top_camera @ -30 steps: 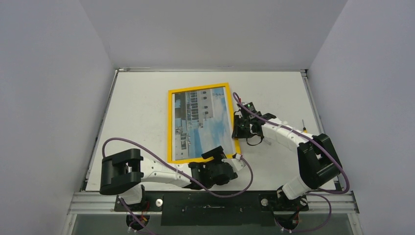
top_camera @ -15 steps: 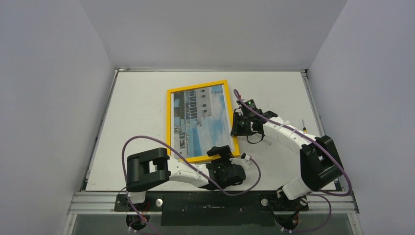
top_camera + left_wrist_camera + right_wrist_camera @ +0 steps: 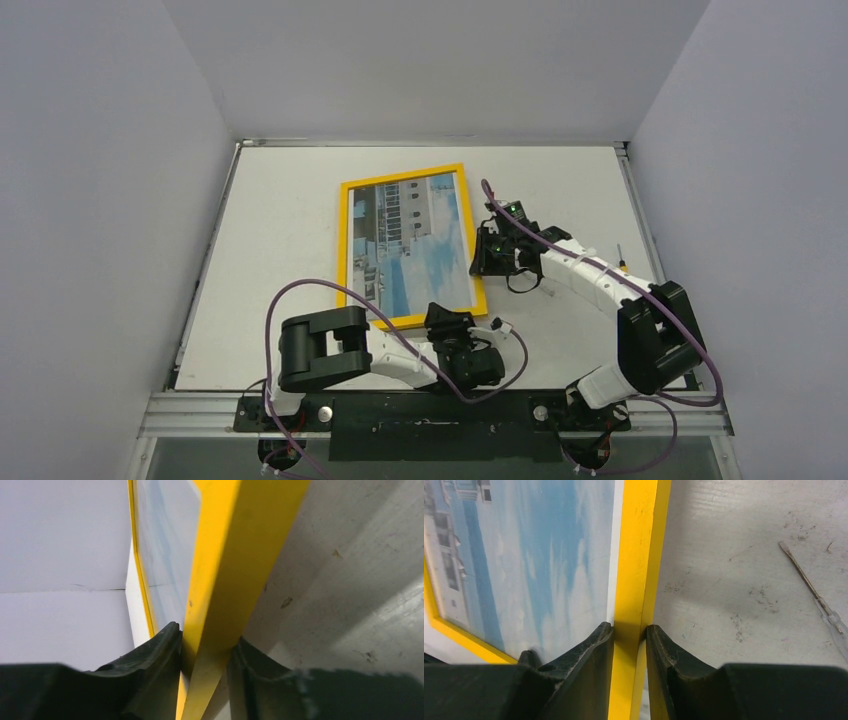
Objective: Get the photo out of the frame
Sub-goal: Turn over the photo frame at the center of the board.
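Hardly begun: the photo point(image 3: 415, 245) is not yet out of the frame point(image 3: 343, 240) at mid-table point(image 3: 280, 200), with the left gripper point(image 3: 452, 325) pinching the frame's 5 o'clock corner and the right gripper point(image 3: 485, 255) clamping its 3 o'clock edge.

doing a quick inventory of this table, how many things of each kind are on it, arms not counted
frame: 1
photo: 1
screwdriver: 2
total: 4
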Robot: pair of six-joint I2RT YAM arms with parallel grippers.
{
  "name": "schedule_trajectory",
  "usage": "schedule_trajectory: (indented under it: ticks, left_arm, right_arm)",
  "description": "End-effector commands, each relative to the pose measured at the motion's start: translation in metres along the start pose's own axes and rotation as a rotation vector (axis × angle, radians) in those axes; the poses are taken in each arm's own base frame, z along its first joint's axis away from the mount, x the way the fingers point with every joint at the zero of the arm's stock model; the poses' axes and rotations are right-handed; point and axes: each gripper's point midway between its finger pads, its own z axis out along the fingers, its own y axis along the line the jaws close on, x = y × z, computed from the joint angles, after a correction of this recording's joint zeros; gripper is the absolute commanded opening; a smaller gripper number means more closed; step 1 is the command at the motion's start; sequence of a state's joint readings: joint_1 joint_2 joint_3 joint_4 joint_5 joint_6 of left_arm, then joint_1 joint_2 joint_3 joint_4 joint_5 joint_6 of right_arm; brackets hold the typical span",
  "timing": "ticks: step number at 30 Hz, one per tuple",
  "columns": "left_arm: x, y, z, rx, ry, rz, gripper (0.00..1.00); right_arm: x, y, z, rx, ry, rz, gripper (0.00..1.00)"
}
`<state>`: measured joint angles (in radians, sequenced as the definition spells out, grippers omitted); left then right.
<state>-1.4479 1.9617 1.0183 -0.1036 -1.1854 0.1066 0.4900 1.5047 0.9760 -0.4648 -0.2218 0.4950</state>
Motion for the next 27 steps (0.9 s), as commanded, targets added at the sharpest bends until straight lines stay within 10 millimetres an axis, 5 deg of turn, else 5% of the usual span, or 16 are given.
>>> schedule_trajectory:
  ticks: [1,7,13,22,27]
  left_arm:
    - [-0.019,0.023,-0.008,-0.102,-0.035,-0.093,0.25]
    - [-0.023,0.026,-0.015,-0.11,-0.058,-0.13,0.16]
    - [-0.026,0.031,-0.024,-0.122,-0.08,-0.176,0.12]
    - [-0.037,0.041,-0.04,-0.123,-0.106,-0.236,0.12]
    - [-0.042,0.044,-0.049,-0.127,-0.122,-0.258,0.12]
  right_arm:
    - [-0.043,0.028,-0.029,-0.142,-0.158,0.029,0.28]
    - [-0.057,0.019,-0.031,-0.246,-0.189,0.112,0.61]
    - [-0.071,0.027,-0.024,-0.312,-0.193,0.136,0.82]
    - [-0.081,0.034,-0.005,-0.374,-0.184,0.188,0.77]
    - [-0.081,0.04,-0.005,-0.442,-0.179,0.208,0.57]
